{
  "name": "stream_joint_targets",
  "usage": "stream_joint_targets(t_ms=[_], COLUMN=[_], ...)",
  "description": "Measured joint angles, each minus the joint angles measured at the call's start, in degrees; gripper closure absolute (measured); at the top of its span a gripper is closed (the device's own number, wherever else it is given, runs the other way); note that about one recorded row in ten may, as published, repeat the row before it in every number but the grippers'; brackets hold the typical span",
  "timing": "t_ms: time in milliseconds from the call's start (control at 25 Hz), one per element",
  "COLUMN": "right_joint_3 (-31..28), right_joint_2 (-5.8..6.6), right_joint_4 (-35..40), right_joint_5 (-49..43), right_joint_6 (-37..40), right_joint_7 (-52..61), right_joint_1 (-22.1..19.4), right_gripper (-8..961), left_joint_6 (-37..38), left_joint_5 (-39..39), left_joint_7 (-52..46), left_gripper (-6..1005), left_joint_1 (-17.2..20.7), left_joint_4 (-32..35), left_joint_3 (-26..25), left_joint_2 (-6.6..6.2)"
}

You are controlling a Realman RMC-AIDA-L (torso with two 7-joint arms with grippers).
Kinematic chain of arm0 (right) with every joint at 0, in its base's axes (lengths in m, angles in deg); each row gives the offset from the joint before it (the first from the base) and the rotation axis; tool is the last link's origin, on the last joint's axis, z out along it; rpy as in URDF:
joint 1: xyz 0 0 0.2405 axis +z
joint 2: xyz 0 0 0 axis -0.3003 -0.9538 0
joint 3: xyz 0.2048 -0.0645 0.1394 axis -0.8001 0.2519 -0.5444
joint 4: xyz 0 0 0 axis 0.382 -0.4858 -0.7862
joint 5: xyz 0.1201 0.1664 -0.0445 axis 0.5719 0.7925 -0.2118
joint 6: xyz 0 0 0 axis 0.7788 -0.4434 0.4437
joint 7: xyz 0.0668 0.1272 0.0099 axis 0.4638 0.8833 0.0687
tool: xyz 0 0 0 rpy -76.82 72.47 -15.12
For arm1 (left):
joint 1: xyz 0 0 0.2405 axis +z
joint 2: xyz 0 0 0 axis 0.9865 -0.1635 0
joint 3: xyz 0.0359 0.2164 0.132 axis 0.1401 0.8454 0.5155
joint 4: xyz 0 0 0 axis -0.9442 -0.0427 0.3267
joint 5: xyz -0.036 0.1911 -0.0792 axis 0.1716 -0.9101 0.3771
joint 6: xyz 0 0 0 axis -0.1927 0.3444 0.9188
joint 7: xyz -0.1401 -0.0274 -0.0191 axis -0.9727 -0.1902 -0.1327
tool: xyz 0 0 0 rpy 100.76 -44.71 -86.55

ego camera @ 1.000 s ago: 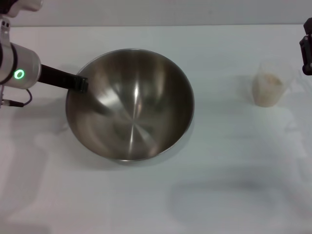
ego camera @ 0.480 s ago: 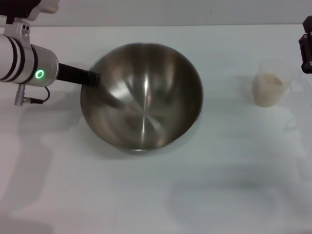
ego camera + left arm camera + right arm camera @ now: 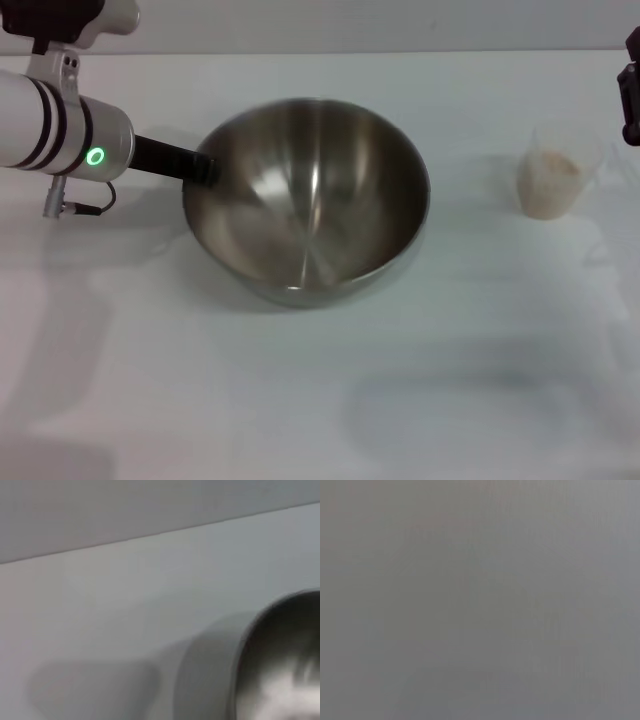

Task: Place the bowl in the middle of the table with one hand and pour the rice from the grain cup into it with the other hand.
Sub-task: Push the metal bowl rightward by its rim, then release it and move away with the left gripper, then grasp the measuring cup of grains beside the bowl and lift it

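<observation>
White table [image 3: 300,400] fills the scene. At the bowl's [image 3: 310,200] left rim, the left gripper [image 3: 200,168] is clamped on the steel, and the bowl sits close to mid-table. Well to the right of it stands the cup [image 3: 558,175] of rice [image 3: 550,185], with the right gripper [image 3: 630,95] just past that; whether its jaws are apart cannot be told. The bowl is down on the table, ready for release.
</observation>
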Motion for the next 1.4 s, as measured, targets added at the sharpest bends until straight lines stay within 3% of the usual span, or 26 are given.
stream_joint_targets(t_ms=[440, 760, 840, 1120, 1240, 1360, 1400], right_joint_3=[0.2, 0.2, 0.1, 0.0, 0.0, 0.0, 0.0], right_joint_2=[0.03, 0.02, 0.03, 0.03, 0.02, 0.02, 0.02], right_joint_4=[0.0, 0.0, 0.0, 0.0, 0.0, 0.0, 0.0], right_joint_5=[0.0, 0.0, 0.0, 0.0, 0.0, 0.0, 0.0], right_joint_6=[0.4, 1.1, 1.7, 2.1, 2.1, 2.1, 2.1], right_joint_7=[0.0, 0.0, 0.0, 0.0, 0.0, 0.0, 0.0], right_joint_1=[-0.4, -0.7, -0.8, -0.6, -0.3, -0.2, -0.2], right_gripper=[496, 496, 496, 497, 497, 497, 497], left_joint_6=[1.0, 10.0, 13.7, 13.7, 15.6, 25.6, 25.6], left_joint_5=[0.1, 0.5, 3.4, 8.2, 11.3, 15.4, 15.4], left_joint_7=[0.4, 0.0, 0.1, 0.0, 4.4, 13.6, 13.6], left_gripper=[789, 396, 401, 409, 409, 409, 408], left_joint_1=[1.3, 7.4, 9.7, 10.8, 11.3, 14.0, 14.0], left_joint_4=[-5.8, -13.3, -13.5, -12.2, -11.5, -12.2, -12.2], left_joint_3=[2.6, 2.8, 2.6, 0.6, 0.4, 4.4, 4.4], left_joint_2=[0.10, 0.16, 0.00, -0.14, -0.04, 0.09, 0.09])
